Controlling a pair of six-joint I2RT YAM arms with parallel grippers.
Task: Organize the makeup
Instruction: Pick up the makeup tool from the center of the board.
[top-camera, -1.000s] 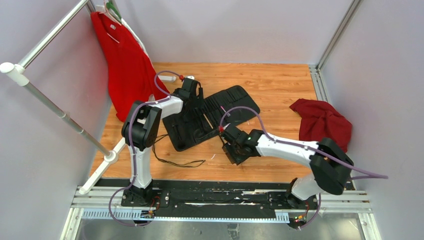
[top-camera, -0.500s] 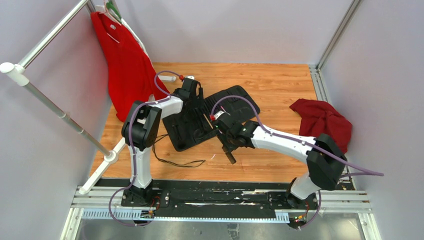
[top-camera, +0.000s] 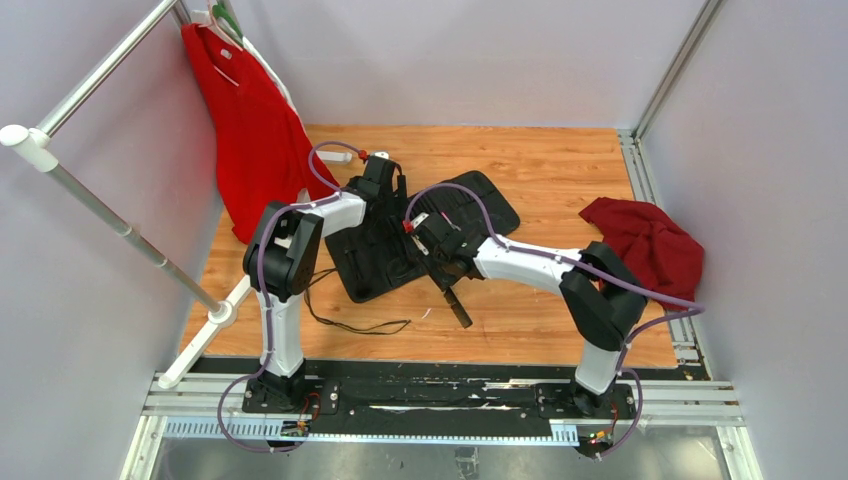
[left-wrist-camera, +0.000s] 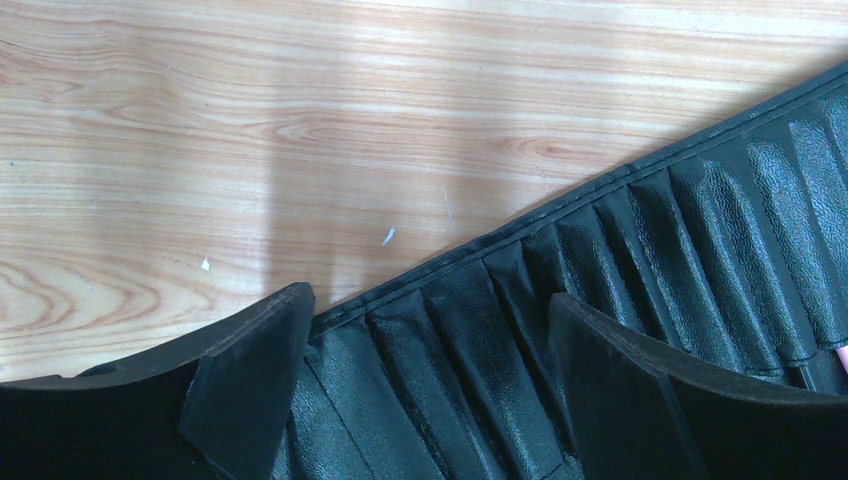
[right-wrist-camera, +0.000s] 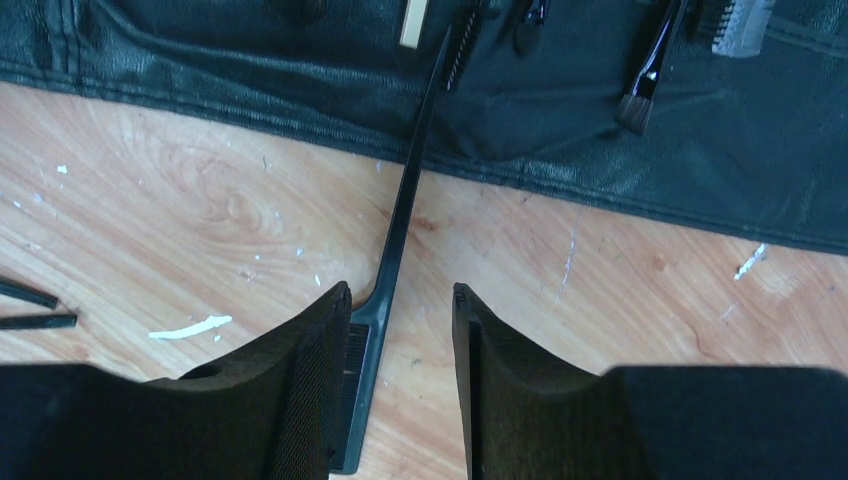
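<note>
A black slotted case (top-camera: 420, 235) lies unrolled on the wood. A black comb-like tool (top-camera: 456, 303) lies on the table just in front of it. In the right wrist view the comb (right-wrist-camera: 385, 260) has its thin handle pointing to the case edge and its toothed head beside the left finger (right-wrist-camera: 310, 380). My right gripper (right-wrist-camera: 400, 292) is open above it, not gripping. A flat-tipped brush (right-wrist-camera: 640, 90) and other small tools (right-wrist-camera: 740, 22) rest on the case (right-wrist-camera: 250, 70). My left gripper (left-wrist-camera: 430, 305) is open, low over the case's slots (left-wrist-camera: 700, 230).
A red cloth (top-camera: 645, 245) lies crumpled at the right. A red shirt (top-camera: 250, 120) hangs on the white rack (top-camera: 120, 230) at the left. A thin black cord (top-camera: 350, 325) loops in front of the case, its ends (right-wrist-camera: 30, 305) near the right gripper.
My right arm has swung left and away from me toward the case; the comb stays on the wood behind it. The left arm has not moved.
</note>
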